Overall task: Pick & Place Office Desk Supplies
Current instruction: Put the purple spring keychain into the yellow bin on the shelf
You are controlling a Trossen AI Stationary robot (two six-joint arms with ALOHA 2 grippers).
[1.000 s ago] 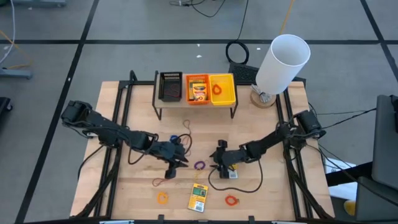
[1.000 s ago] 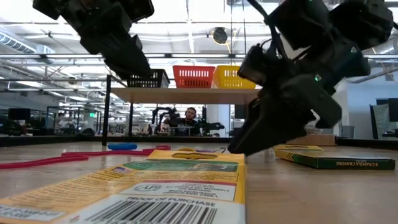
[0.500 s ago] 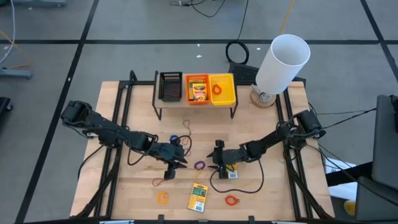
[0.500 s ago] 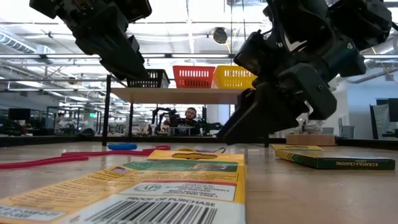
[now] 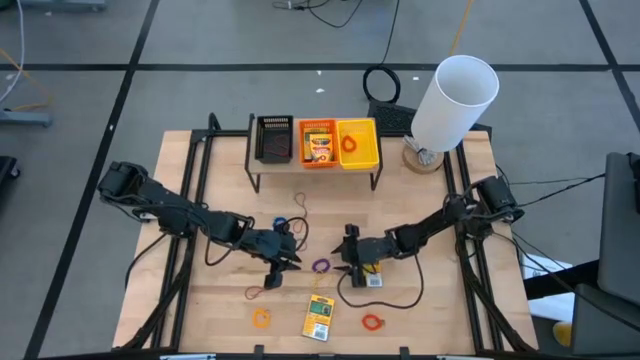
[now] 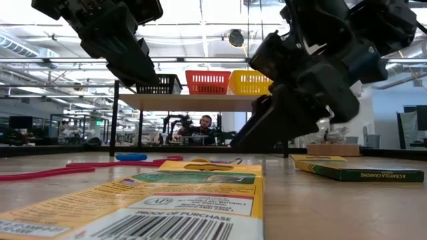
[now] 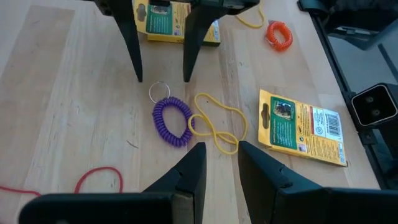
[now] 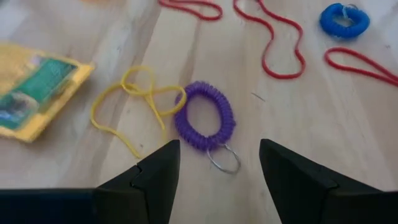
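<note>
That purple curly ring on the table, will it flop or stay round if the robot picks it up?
The purple coil ring looks like springy plastic, so it would probably stretch and sag a little, then spring back. It looks thin and light. The small metal ring on it would likely dangle. It lies flat, so it should not roll. The right tool is open before it.

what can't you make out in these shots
- Black bin: contents too small and dark in the high view; the low view sees only its side.
- Yellow pack by the right gripper: partly covered by the arm from above.
- Front pack: label print blurred and cut by the low view's bottom edge.
- Purple coil: its small metal ring shows only in the wrist views.
</note>
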